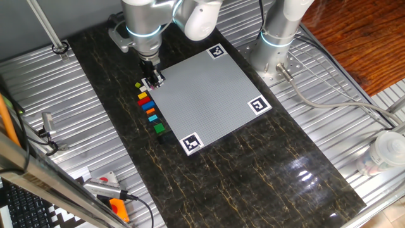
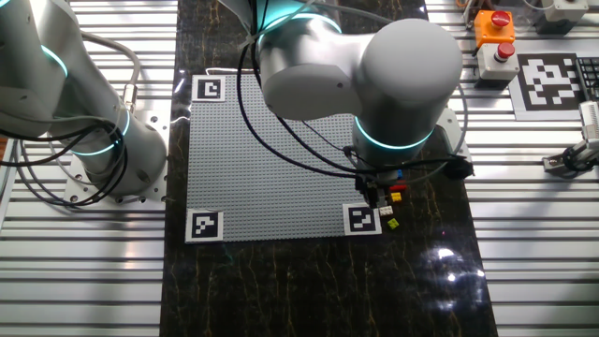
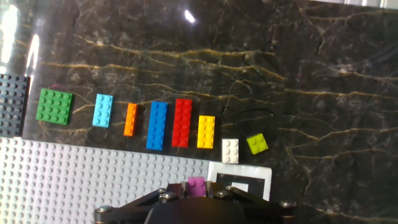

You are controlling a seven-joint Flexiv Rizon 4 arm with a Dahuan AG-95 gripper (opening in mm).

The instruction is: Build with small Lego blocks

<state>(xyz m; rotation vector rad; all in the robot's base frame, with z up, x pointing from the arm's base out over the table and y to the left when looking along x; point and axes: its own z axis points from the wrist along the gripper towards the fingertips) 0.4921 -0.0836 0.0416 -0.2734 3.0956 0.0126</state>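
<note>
The gripper [image 3: 198,190] hangs low over the corner of the grey studded plate [image 1: 205,95], right beside the row of small bricks. In the hand view a pink brick [image 3: 198,184] sits between the fingers, which look closed narrowly on it, just above the black-and-white corner marker [image 3: 239,181].

Beyond the fingers, at about twelve o'clock in the hand view, the other bricks lie in a line on the dark marbled tabletop [image 3: 323,112]: a green square brick [image 3: 54,106] far out at ten o'clock, then a light blue brick [image 3: 103,111], an orange brick [image 3: 130,119], a long blue brick [image 3: 157,126], a red brick [image 3: 182,122] and a yellow brick [image 3: 206,132]. A white brick [image 3: 230,151] and a lime brick [image 3: 257,144] lie nearest, at about one o'clock, apart from each other and just off the marker's edge. None touches the plate.

From the other fixed view the arm's bulky wrist [image 2: 402,75] hides most of the row; only a few bricks show below it. A second arm's base [image 1: 278,38] stands off the plate's far corner, and an emergency-stop box [image 2: 494,33] sits well apart on the ribbed metal surface [image 2: 524,243].
</note>
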